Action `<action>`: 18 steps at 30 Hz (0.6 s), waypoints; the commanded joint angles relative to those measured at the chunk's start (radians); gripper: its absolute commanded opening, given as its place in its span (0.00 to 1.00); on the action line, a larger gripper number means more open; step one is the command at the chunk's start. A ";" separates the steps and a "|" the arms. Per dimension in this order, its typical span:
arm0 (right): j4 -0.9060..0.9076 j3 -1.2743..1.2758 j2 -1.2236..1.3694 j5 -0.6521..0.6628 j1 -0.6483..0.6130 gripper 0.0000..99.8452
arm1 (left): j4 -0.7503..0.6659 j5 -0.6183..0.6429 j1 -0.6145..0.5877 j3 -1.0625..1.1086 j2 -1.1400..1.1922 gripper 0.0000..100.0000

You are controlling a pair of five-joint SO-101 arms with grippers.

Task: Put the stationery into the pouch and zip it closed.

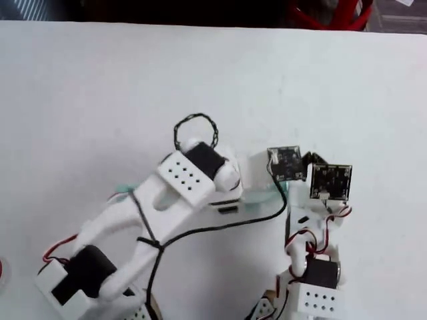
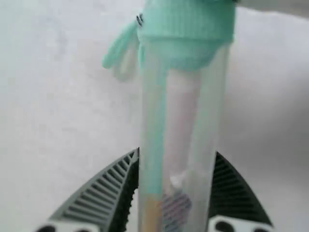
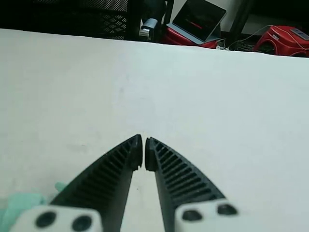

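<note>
our left gripper (image 2: pixel 176 155) clenched the pouch (image 2: pixel 183 96) — right gripper (image 3: pixel 144 145) closed, empty — we judged zipping next: catch the mint tab (image 2: pixel 118 54).

The left arm (image 1: pixel 133 227) stretches from the near-left corner of the surface (image 1: pixel 100 87) toward its middle, with the left end effector (image 2: pixel 176 153) clamped on both sides of a clear pouch (image 2: pixel 178 96). The right arm (image 1: pixel 313 273) stands folded at the near-right edge. The right end effector (image 3: pixel 144 142) sits low over the surface, its two ribbed fingers (image 3: pixel 111 174) drawn together, tips all but touching.
</note>
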 commanded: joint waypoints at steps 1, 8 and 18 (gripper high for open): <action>-0.019 -0.009 -0.004 0.005 0.024 0.02 | -0.009 -0.002 0.001 -0.097 -0.013 0.21; -0.019 -0.009 -0.004 0.005 0.024 0.02 | -0.161 -0.097 -0.104 -0.132 -0.008 0.17; -0.019 -0.009 -0.004 0.011 0.019 0.02 | -0.173 -0.133 -0.151 -0.132 -0.044 0.17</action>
